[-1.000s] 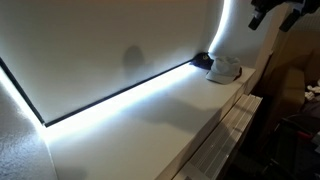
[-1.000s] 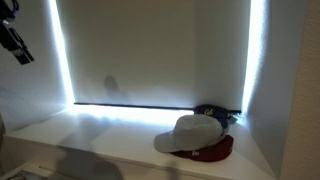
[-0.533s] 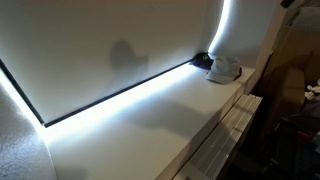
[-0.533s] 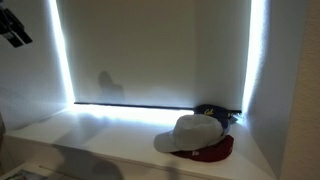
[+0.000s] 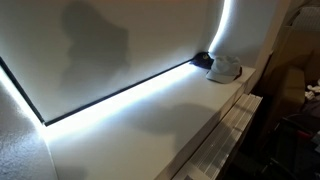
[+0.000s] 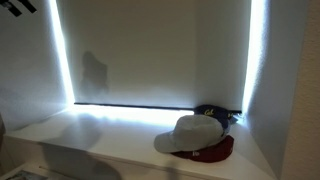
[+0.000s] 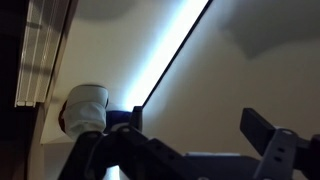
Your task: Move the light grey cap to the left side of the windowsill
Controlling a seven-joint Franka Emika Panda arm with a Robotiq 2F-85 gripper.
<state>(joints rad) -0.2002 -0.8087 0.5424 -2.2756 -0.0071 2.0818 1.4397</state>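
Note:
The light grey cap (image 6: 188, 133) lies at the right end of the white windowsill (image 6: 90, 130), resting partly on a dark red cap (image 6: 214, 152). It also shows in an exterior view (image 5: 225, 68) in the far corner of the sill (image 5: 150, 120). In the wrist view the grey cap (image 7: 88, 105) sits on the sill (image 7: 110, 50) far below my gripper (image 7: 197, 118). The gripper is open and empty, high above the sill. Only its tip (image 6: 15, 6) shows at the top left edge of an exterior view.
A small dark object (image 6: 212, 112) sits behind the caps in the corner. A bright light strip (image 5: 130, 92) runs along the back of the sill below a blind. A ribbed white panel (image 5: 225, 135) lies under the sill's front edge.
My gripper has risen and moved out toward the frame edge in both exterior views. Its shadow on the blind has grown larger and climbed. The caps have not moved.

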